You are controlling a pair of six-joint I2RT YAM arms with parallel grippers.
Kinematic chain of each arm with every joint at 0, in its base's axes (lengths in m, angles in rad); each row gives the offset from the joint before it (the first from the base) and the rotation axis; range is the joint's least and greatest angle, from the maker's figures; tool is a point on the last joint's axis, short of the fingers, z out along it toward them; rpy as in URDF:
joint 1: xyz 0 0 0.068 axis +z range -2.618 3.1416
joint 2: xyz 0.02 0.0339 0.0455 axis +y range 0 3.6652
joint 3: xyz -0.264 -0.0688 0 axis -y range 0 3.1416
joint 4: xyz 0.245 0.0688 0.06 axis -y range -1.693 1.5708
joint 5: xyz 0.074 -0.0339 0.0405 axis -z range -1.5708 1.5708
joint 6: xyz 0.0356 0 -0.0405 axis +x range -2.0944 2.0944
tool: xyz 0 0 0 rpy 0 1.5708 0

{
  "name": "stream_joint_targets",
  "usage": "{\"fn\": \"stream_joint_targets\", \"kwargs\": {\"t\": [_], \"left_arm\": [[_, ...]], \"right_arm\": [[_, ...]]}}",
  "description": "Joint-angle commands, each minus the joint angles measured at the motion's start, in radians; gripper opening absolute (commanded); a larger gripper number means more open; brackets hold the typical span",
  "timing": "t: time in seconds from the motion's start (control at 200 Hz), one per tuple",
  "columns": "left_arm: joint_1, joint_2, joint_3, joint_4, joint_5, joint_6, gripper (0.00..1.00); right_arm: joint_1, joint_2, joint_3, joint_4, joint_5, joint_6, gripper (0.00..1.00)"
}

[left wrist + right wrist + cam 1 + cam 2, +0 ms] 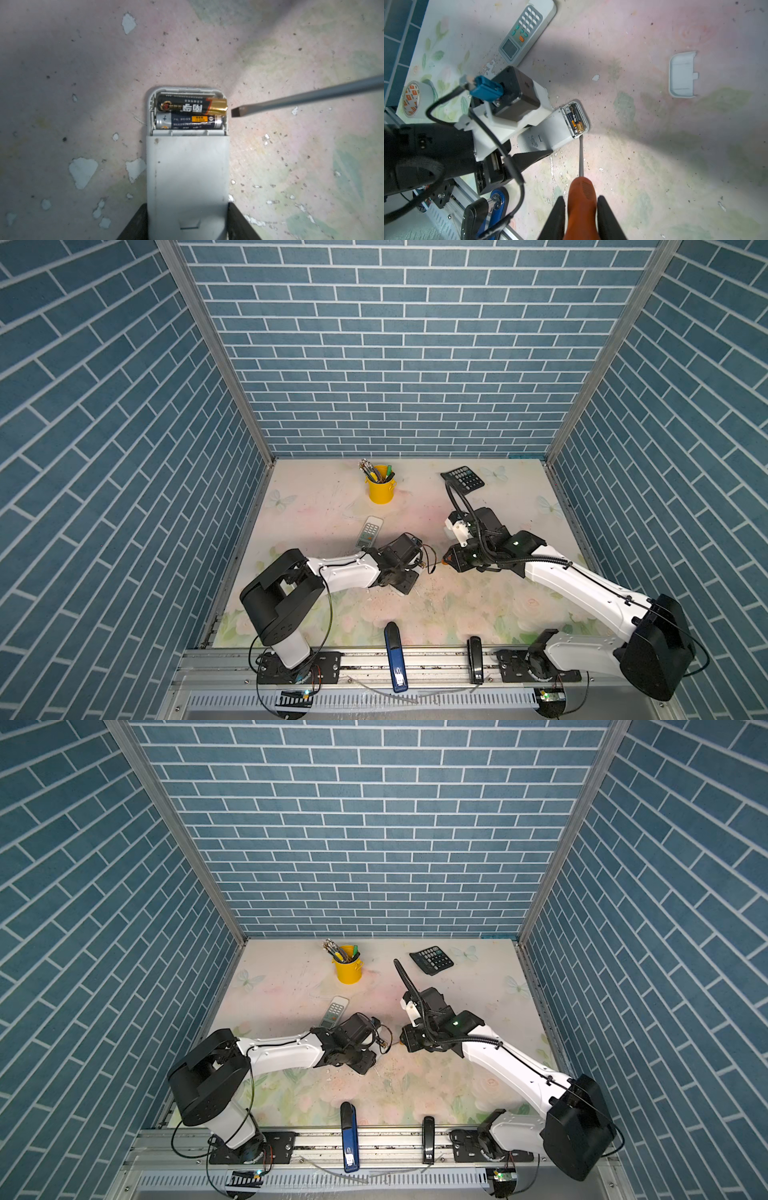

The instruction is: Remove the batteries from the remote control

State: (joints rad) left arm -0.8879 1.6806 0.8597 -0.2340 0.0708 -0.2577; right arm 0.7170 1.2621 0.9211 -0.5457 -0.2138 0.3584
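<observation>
Batteries [190, 114], two of them, lie side by side in the uncovered bay at the end of the remote control [188, 172], which rests back-up on the scuffed, flaking surface [62, 83]. In the left wrist view the left tool [188, 220] pinches the remote's grey plastic body across its width. One cell is glossy black with a gold cap. Its neighbour is dark blue with bare silver ends and a scratched wrapper. The flat tip of the screwdriver [301, 99] sits just beside the bay wall at the gold cap; whether it touches I cannot tell.

In the right wrist view the right tool [581, 199] is pressed onto the screwdriver's ribbed orange handle, with the thin steel shaft aimed at the bay's corner. The loose cover [682, 74], a shallow white tray with a tab, lies well apart. A second remote [527, 31] lies buttons-up.

In both top views, with the far wall at twelve, the tools meet mid-surface. The screwdriver comes in from three o'clock of the clamped remote. The second remote lies at eleven, a yellow pot [380, 489] at twelve and a calculator [463, 479] at one.

To do this well, I would slip the blade under the gold cap and lever gently upward with the clamp firm, since slick wrappers invite a slip.
</observation>
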Motion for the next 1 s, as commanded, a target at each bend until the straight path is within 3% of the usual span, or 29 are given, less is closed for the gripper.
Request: {"fn": "stream_joint_targets", "kwargs": {"t": [0.0,0.995], "left_arm": [[-0.024,0.099,-0.058,-0.105,0.095,-0.004,0.35],[-0.025,0.096,-0.07,-0.088,0.103,-0.008,0.34]], "right_arm": [[-0.002,0.005,0.042,-0.014,-0.027,-0.026,0.0],[-0.003,0.031,0.072,0.058,0.013,-0.033,0.0]]}}
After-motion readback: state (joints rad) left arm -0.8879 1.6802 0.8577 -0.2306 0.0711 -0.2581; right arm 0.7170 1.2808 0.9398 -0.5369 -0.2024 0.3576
